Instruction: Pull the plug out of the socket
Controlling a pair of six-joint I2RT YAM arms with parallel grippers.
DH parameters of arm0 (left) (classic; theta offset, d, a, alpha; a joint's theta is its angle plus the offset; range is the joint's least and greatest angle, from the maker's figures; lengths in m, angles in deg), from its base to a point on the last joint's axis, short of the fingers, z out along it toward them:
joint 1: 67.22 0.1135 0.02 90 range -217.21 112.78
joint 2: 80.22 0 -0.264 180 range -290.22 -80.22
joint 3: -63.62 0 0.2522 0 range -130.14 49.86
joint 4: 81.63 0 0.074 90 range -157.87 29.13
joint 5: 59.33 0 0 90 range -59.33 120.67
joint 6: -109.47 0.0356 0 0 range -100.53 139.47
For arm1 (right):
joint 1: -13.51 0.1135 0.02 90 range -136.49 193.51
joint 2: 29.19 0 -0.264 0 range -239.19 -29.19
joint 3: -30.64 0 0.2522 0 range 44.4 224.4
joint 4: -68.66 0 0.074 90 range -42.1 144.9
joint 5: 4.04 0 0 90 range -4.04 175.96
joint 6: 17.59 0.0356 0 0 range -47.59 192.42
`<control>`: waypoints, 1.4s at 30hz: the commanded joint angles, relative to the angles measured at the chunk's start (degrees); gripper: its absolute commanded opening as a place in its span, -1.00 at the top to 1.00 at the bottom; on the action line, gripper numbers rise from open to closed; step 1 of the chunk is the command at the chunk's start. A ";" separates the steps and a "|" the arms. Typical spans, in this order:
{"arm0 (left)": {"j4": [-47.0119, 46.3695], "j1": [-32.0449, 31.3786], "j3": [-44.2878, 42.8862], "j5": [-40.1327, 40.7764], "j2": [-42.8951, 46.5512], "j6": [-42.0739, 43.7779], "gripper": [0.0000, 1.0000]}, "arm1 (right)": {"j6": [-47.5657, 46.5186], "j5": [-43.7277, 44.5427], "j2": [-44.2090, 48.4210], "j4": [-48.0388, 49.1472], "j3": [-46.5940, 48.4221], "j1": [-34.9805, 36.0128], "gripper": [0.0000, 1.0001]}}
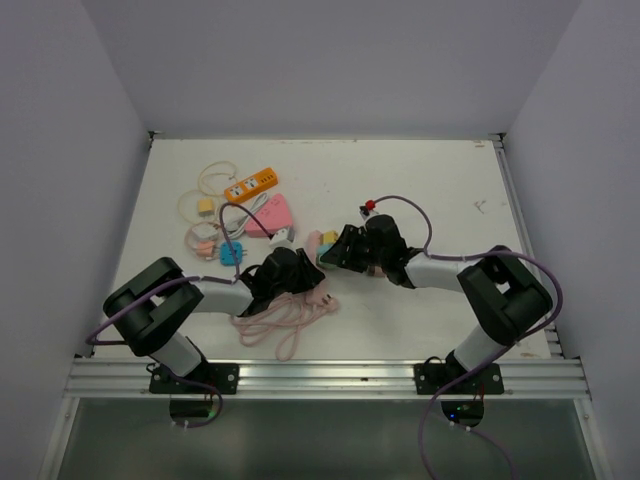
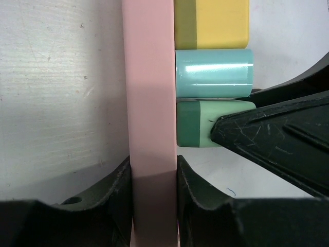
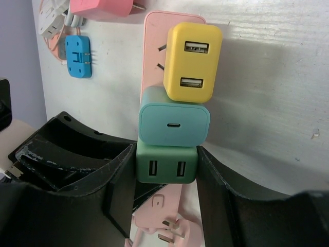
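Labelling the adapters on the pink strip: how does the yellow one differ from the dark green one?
The yellow adapter has its two USB ports stacked; the green adapter has them side by side. The right gripper clamps the green adapter; the yellow adapter is untouched. Both are plugged into the pink power strip.

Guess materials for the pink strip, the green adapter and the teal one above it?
The pink strip: looks like moulded plastic, matte; even colour, no glare. The green adapter: plastic too, satin; rounded moulded corners, dull sheen. The teal adapter: plastic, glossier; a bright highlight streak crosses its side.
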 commanded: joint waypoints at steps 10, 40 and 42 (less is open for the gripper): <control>13.71 -0.12 1.29 4.72 -3.30 -5.06 1.00 | 1.14 2.41 9.16 4.60 -4.94 1.67 1.00; 23.21 1.55 -2.23 7.01 -7.08 -7.08 1.00 | -5.63 -2.86 15.84 -13.59 -0.90 -10.19 1.00; 22.51 1.55 -1.79 6.92 -6.38 -6.56 1.00 | -5.72 -2.08 16.45 -13.51 -1.51 -11.42 1.00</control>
